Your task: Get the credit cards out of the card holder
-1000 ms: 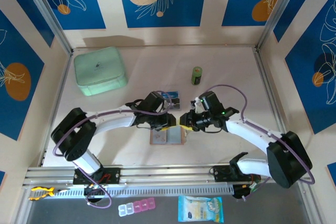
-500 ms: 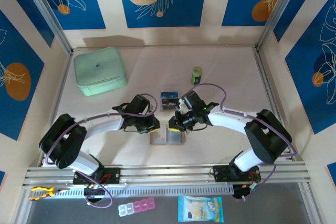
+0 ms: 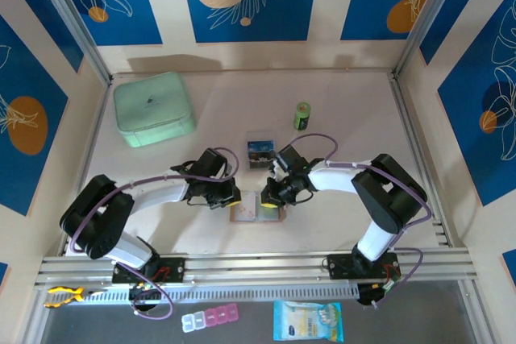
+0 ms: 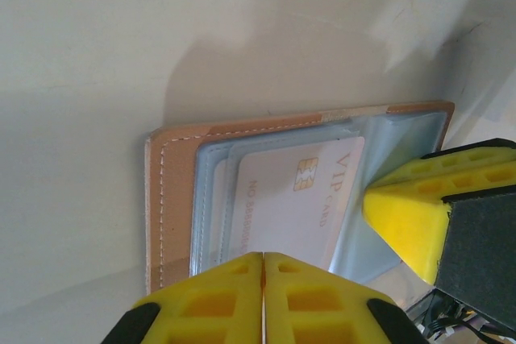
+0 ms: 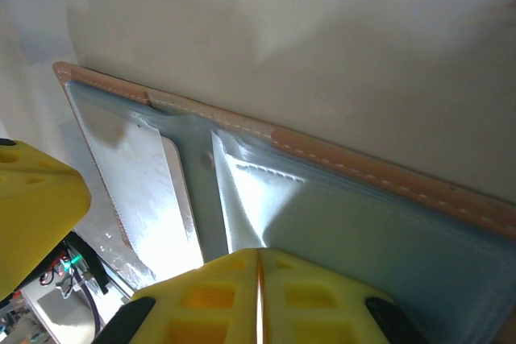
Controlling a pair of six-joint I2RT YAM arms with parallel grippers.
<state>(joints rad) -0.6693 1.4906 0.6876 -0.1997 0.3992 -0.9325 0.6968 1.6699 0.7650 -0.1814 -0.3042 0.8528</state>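
Over the last second the right arm has folded in, its elbow swinging left, and the left fingers [image 3: 231, 196] have slid back toward the left edge of the card holder [image 3: 256, 210]. It lies open and flat on the tabletop [image 3: 339, 223], near the front, between the two arms. The left wrist view shows its tan stitched border around grey-blue pockets, with a white chip card [image 4: 298, 199] marked VIP tucked in one pocket. The left fingers are clenched tip to tip at the holder's edge; whether they pinch anything I cannot tell. The right fingers [image 3: 269, 197] are clenched the same way over the holder's right half. A small box with a blue printed face stands on the tabletop just behind the holder. Farther back stands a green cylinder [image 3: 301, 115], and well to the left a mint-green case [image 3: 153, 108].
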